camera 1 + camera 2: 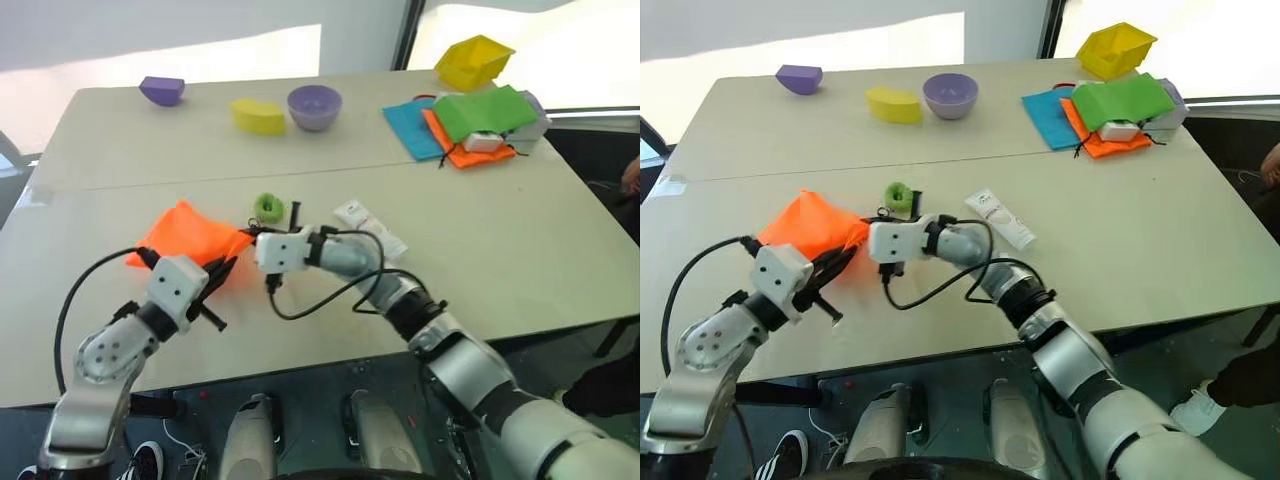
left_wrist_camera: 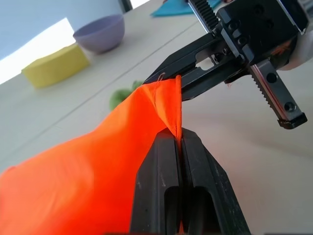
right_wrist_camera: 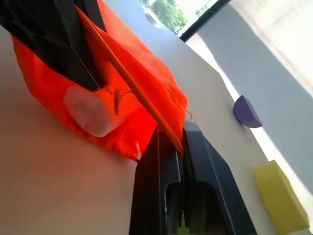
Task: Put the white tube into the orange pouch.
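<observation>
The orange pouch (image 1: 183, 234) lies on the near table, left of centre, its mouth edge lifted. My left gripper (image 1: 226, 266) is shut on that edge (image 2: 168, 105), and my right gripper (image 1: 248, 240) is shut on the same edge from the other side (image 3: 166, 125). The two grippers meet almost tip to tip, and the fabric is stretched between them. A green ring (image 1: 267, 207) rests on the table just behind the grippers. The white tube (image 1: 370, 228) lies flat on the table to the right of my right wrist, untouched.
On the far table stand a purple bowl (image 1: 314, 106), a yellow block (image 1: 258, 116) and a purple block (image 1: 161, 90). At the back right are a yellow bin (image 1: 473, 60) and a pile of blue, orange and green cloths (image 1: 470, 122) with a white block (image 1: 482, 142).
</observation>
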`<state>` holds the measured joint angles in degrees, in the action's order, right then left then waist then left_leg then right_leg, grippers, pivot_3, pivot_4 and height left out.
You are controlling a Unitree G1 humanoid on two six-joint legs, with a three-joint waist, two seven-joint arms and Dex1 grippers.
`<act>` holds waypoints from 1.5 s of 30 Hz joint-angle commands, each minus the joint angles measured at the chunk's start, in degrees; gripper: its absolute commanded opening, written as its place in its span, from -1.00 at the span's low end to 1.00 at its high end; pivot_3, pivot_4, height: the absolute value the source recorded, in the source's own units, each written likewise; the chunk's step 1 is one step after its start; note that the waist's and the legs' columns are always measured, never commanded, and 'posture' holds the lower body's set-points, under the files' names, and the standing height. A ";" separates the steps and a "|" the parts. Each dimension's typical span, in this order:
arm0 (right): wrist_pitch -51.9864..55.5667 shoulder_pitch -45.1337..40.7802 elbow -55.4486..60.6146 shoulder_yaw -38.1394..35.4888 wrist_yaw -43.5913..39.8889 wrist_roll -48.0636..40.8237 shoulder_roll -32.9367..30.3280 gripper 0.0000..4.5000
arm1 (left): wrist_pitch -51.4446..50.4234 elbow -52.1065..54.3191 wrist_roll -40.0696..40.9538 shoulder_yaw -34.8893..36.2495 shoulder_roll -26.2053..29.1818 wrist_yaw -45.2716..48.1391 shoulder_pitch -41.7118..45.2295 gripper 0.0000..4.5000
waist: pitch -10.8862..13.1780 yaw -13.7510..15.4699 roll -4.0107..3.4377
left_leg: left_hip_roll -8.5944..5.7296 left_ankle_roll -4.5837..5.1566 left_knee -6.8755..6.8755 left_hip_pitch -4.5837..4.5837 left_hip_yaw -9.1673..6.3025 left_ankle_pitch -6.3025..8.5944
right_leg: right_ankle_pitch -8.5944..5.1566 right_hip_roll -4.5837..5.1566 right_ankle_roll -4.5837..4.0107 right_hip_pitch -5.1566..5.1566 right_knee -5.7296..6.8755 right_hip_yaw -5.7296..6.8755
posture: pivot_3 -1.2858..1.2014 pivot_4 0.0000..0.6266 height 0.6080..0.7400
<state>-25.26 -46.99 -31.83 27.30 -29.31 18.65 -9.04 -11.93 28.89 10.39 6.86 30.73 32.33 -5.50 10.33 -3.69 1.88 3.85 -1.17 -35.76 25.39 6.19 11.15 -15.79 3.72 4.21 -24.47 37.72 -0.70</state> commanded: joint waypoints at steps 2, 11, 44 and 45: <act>6.02 3.63 9.01 -7.44 -4.25 -6.38 -6.39 -0.99 | 0.61 -1.59 -0.70 -0.99 0.24 -0.06 1.93 -1.00 | -0.01 -0.25 0.01 | 0.01 0.01 0.01 -0.03 0.00 -0.01 | 0.00 -0.01 0.01 0.02 -0.02 0.00 | 0.03 -0.52 1.00; 18.75 11.03 26.42 -14.05 -7.92 -10.69 -17.20 -0.99 | 4.44 -10.57 -1.63 -6.17 -0.03 1.49 13.45 -1.00 | 0.00 0.51 0.00 | 0.07 0.21 -0.05 -0.02 -0.02 -0.12 | 0.06 -0.19 0.13 0.02 -0.02 0.14 | 0.03 -0.52 1.00; 18.26 15.23 28.04 -11.07 -7.20 -5.20 -22.85 -0.99 | -7.50 1.59 4.99 -13.30 -3.96 -1.95 2.81 -1.00 | 0.00 1.35 0.00 | 0.09 0.23 -0.26 0.01 0.03 -0.09 | 0.40 -0.11 -0.51 0.12 -0.55 0.32 | 0.03 -0.52 1.00; 17.37 15.16 27.65 -10.97 -7.35 -4.95 -23.30 -0.99 | -7.59 1.47 4.53 -13.78 -4.21 -2.10 3.12 -1.00 | 0.01 1.36 0.00 | 0.09 0.34 -0.26 0.01 0.03 -0.15 | 0.38 -0.13 -0.48 0.12 -0.55 0.33 | 0.03 -0.52 1.00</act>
<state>-8.12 -30.26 -2.06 21.78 -39.45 12.45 -29.84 -19.04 29.60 15.46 -7.27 26.29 30.72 -1.50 10.33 -2.33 1.88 3.92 -0.79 -36.02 25.41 6.22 10.97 -15.41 3.57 3.76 -24.36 37.16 -0.37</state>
